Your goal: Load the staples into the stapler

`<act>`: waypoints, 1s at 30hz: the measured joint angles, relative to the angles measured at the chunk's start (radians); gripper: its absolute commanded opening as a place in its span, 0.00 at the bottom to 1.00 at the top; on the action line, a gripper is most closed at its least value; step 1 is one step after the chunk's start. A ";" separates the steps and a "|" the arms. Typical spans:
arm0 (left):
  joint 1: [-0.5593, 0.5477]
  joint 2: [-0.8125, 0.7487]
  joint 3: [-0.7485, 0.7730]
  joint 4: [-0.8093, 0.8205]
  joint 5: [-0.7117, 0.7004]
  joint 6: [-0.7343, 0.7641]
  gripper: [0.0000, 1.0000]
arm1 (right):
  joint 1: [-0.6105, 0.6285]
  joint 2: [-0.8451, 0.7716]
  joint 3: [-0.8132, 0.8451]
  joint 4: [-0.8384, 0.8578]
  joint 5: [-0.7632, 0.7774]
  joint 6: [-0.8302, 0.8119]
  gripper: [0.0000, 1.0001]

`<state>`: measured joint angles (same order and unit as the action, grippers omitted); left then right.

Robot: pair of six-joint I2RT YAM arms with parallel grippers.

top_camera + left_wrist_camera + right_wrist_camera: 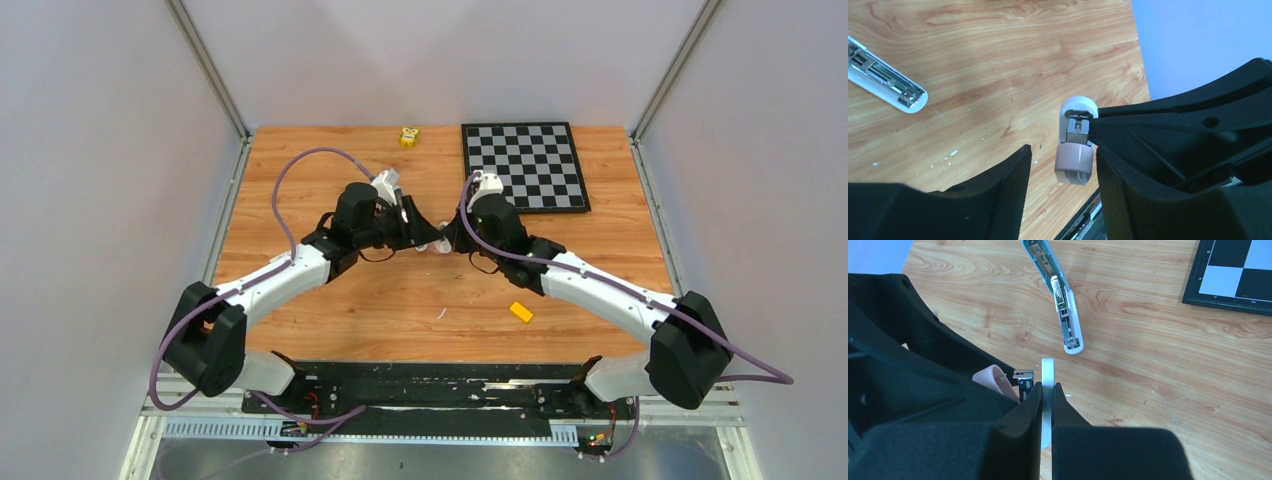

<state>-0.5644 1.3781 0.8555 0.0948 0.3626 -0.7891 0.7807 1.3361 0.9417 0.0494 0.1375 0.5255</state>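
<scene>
Staples not surely made out: the only candidate is a small silvery ridged bit [1023, 373] between the pink and white halves of a white-and-pink piece [1075, 145]; cannot tell if that is them. Stapler [1063, 310] lies on the table [620, 230] swung open, metal channel up, teal half and white half roughly in line. It is apart from both grippers, ahead of the fingers in the right wrist view (under the arms from above, not visible there).

Right gripper [1047, 390] is clamped tight on the thin white edge of the white-and-pink piece, at table centre. Left gripper [1062, 150] has its fingers about half open and grips nothing; the pink end sits in the gap just beside one finger [1128, 190], contact unclear.

Chessboard [525, 165] is far right, with a small yellow object [408, 136] at the far edge left of it. Yellow block [521, 312] sits near, right of centre, well apart from the grippers.
</scene>
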 measured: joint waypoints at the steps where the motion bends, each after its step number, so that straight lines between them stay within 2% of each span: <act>1: 0.000 0.006 0.000 0.010 0.000 -0.004 0.42 | 0.000 0.000 -0.004 0.005 0.000 0.001 0.00; 7: -0.003 0.015 0.003 0.043 0.008 -0.012 0.00 | 0.001 0.000 -0.016 0.011 0.023 0.019 0.00; 12: -0.003 0.015 0.003 0.050 -0.002 -0.011 0.00 | -0.001 0.000 -0.035 0.036 0.067 0.087 0.00; 19: -0.006 -0.003 -0.019 0.086 -0.057 -0.003 0.00 | -0.038 0.021 -0.051 0.071 0.072 0.270 0.00; 30: -0.089 -0.115 -0.159 0.228 -0.247 0.103 0.00 | -0.081 0.026 -0.093 0.100 0.074 0.585 0.00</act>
<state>-0.6529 1.2633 0.6960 0.3229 0.1158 -0.6857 0.6994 1.3624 0.8490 0.1493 0.2111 1.1103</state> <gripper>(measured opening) 0.243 0.044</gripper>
